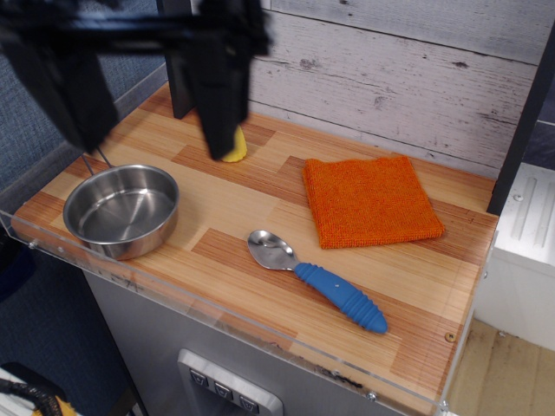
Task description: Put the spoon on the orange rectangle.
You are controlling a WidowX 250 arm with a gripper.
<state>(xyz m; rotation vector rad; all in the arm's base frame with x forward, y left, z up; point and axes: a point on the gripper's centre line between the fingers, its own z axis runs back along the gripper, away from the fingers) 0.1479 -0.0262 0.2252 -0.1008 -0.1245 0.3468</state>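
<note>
The spoon (316, 279) lies flat on the wooden counter near the front, silver bowl to the left and ribbed blue handle pointing right and toward the front. The orange rectangle (370, 200), a folded nubby cloth, lies flat just behind it to the right, with a small gap between them. My gripper (153, 146) is a blurred black shape high at the back left, well away from the spoon. Its two dark fingers (221, 113) stand wide apart with nothing between them.
A round steel bowl (121, 211) stands at the front left, below the gripper. A small yellow corn-shaped cone (234, 152) stands at the back, partly hidden by one finger. A clear acrylic rim (260, 325) runs along the counter's front edge. A plank wall closes the back.
</note>
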